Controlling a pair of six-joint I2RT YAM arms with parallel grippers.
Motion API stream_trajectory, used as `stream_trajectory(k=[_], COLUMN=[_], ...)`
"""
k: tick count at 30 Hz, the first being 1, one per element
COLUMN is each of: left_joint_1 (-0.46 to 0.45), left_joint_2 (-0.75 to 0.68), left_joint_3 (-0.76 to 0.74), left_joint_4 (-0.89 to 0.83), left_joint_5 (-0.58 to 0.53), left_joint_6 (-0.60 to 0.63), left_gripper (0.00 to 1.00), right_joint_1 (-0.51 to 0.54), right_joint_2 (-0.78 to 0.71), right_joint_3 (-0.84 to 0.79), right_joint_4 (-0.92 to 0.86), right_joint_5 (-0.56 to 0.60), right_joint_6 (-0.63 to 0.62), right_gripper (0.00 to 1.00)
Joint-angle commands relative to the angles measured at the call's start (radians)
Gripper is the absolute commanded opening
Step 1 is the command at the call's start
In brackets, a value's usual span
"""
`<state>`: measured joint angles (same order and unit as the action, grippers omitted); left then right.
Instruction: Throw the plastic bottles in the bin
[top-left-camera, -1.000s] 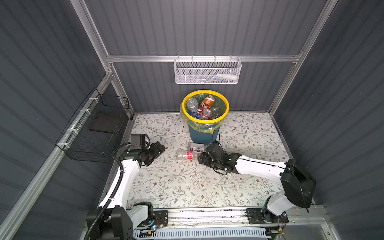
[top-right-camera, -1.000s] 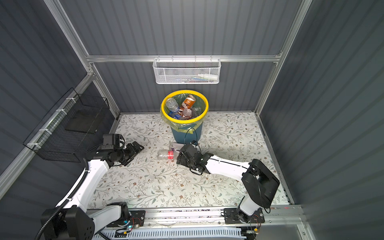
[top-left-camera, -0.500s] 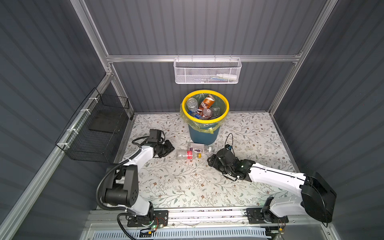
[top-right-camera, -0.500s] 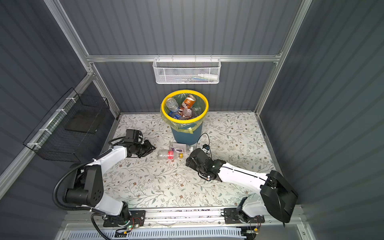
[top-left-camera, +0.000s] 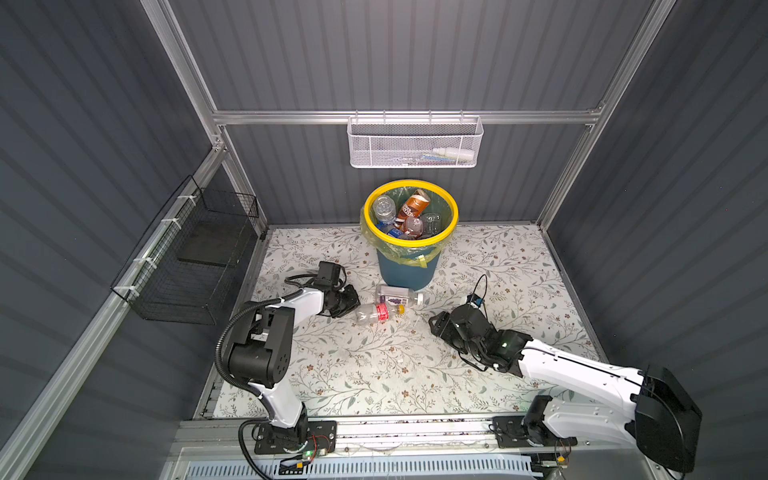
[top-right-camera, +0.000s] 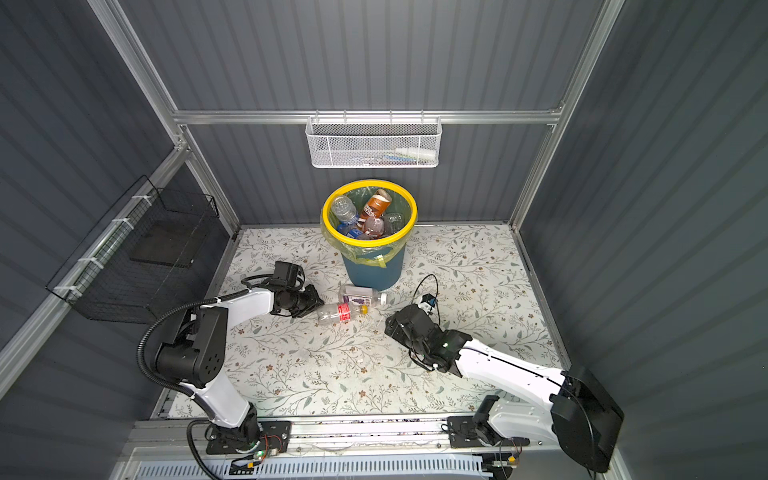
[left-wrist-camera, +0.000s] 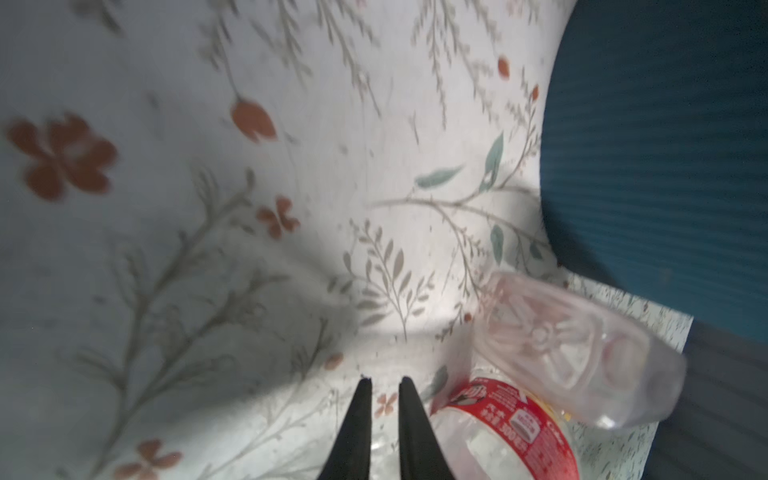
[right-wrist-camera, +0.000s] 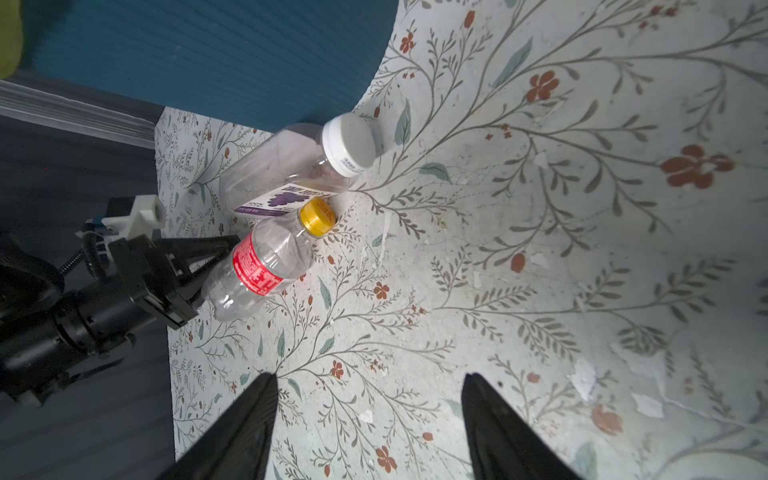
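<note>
Jaws on left gripper (left-wrist-camera: 384, 380) had snapped shut empty just beside clear red-labelled yellow-capped plastic bottle (top-left-camera: 376, 312), still lying on floral mat (top-left-camera: 374, 365) near teal yellow-rimmed plastic bin (top-left-camera: 405, 272); right gripper (right-wrist-camera: 368, 378) had backed off half-open, empty, so regrasp looked needed

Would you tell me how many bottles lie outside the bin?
2: a red-labelled bottle beside the left gripper, and a purple-labelled bottle by the bin; others may hide behind it.

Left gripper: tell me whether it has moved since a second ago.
Yes. The left gripper has shifted right in both top views, closer to the bin, and now sits beside the red-label bottle.
</note>
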<state>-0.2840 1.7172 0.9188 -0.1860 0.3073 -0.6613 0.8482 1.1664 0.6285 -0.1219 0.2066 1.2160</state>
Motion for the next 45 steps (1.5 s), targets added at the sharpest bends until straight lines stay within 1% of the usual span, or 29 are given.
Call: stream_trajectory(k=[1,4,7,8,10,12,14,17,20,23,25,29,33,36,39,45], left_joint_1=[-0.057,-0.107,-0.176,-0.199,-0.241,-0.259,-0.258,-0.25,-0.206,-0.157,-0.123,-0.073,-0.056,-0.052,-0.049,-0.044], left_joint_2=[-0.056,-0.116,-0.172,-0.184,-0.195,-0.206,-0.237,-0.294,-0.332,-0.379,-0.41,-0.47,-0.503,-0.515,-0.53,-0.564], left_joint_3=[-0.069,-0.138,-0.185,-0.193,-0.2,-0.194,-0.186,-0.154,-0.146,-0.152,-0.156,-0.146,-0.134,-0.132,-0.13,-0.124], left_joint_4=[-0.031,-0.028,-0.023,-0.016,0.004,0.0,-0.033,-0.124,-0.173,-0.21,-0.234,-0.285,-0.313,-0.319,-0.325,-0.353], left_joint_5=[-0.004,-0.011,-0.029,-0.03,-0.034,-0.038,-0.069,-0.134,-0.133,-0.131,-0.128,-0.142,-0.163,-0.166,-0.17,-0.186], left_joint_6=[0.007,-0.034,-0.08,-0.098,-0.13,-0.147,-0.141,-0.109,-0.091,-0.075,-0.067,-0.045,-0.039,-0.04,-0.039,-0.029], left_gripper=[0.16,0.16,0.19,0.2,0.27,0.31,0.36,0.44,0.46,0.47,0.49,0.61,0.72,0.78,0.81,0.83], right_joint_1=[-0.012,-0.015,-0.017,-0.017,-0.017,-0.016,-0.014,-0.002,0.006,0.006,0.006,0.009,0.014,0.015,0.017,0.018], right_joint_2=[-0.008,0.01,0.044,0.062,0.097,0.143,0.197,0.287,0.339,0.345,0.347,0.367,0.411,0.467,0.518,0.633], right_joint_3=[-0.01,-0.007,0.005,0.01,0.021,0.044,0.107,0.223,0.302,0.325,0.339,0.35,0.376,0.416,0.455,0.527], right_joint_4=[-0.003,0.001,0.004,0.012,0.03,0.053,0.037,-0.038,-0.115,-0.143,-0.163,-0.164,-0.128,-0.099,-0.071,-0.057], right_joint_5=[0.001,-0.029,-0.075,-0.094,-0.134,-0.183,-0.238,-0.294,-0.278,-0.24,-0.227,-0.232,-0.231,-0.24,-0.234,-0.241], right_joint_6=[0.011,0.016,0.02,0.022,0.016,-0.013,-0.075,-0.19,-0.27,-0.298,-0.285,-0.162,-0.06,-0.014,0.009,0.055], right_gripper=[0.72,0.75,0.78,0.78,0.79,0.79,0.79,0.8,0.82,0.84,0.86,0.88,0.9,0.91,0.91,0.91])
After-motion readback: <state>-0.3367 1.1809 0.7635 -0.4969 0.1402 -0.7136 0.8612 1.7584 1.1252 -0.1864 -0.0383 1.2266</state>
